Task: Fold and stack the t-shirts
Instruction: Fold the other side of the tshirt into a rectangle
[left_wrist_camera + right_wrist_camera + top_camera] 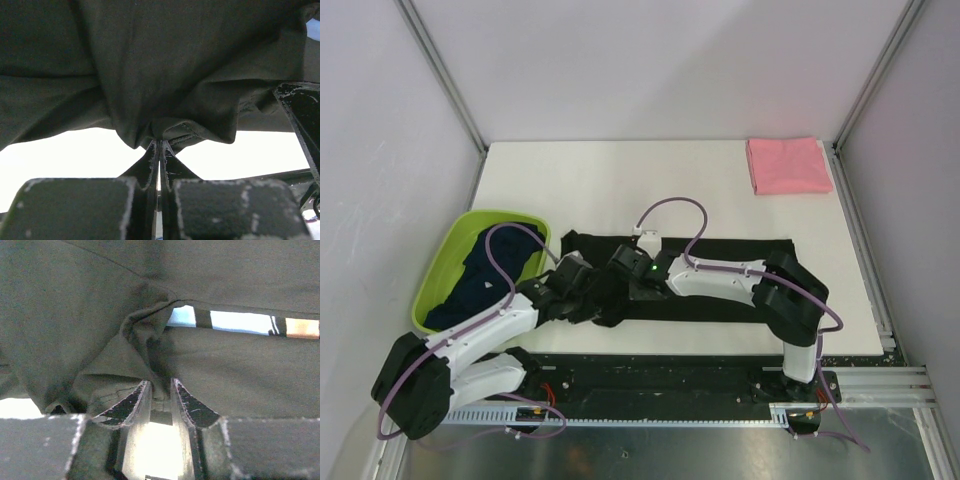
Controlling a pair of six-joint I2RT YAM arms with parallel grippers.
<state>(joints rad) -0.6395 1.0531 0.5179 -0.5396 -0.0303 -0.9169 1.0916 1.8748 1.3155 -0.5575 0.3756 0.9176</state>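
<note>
A black t-shirt (750,250) lies as a long folded strip across the near middle of the white table (620,185). Both grippers meet at its left end. My left gripper (588,300) (161,142) is shut on a bunched fold of the black cloth (175,60), which hangs above the jaws. My right gripper (615,282) (160,386) has its jaws parted a little, and a hem of the same shirt (240,375) lies loosely between the tips. A pink t-shirt (788,165) sits folded at the far right corner. Dark navy t-shirts (480,275) fill the basin.
The lime-green basin (440,265) stands at the table's left edge, close beside the left arm. Grey walls with metal posts close in the table on three sides. A black rail (670,375) with both arm bases runs along the near edge.
</note>
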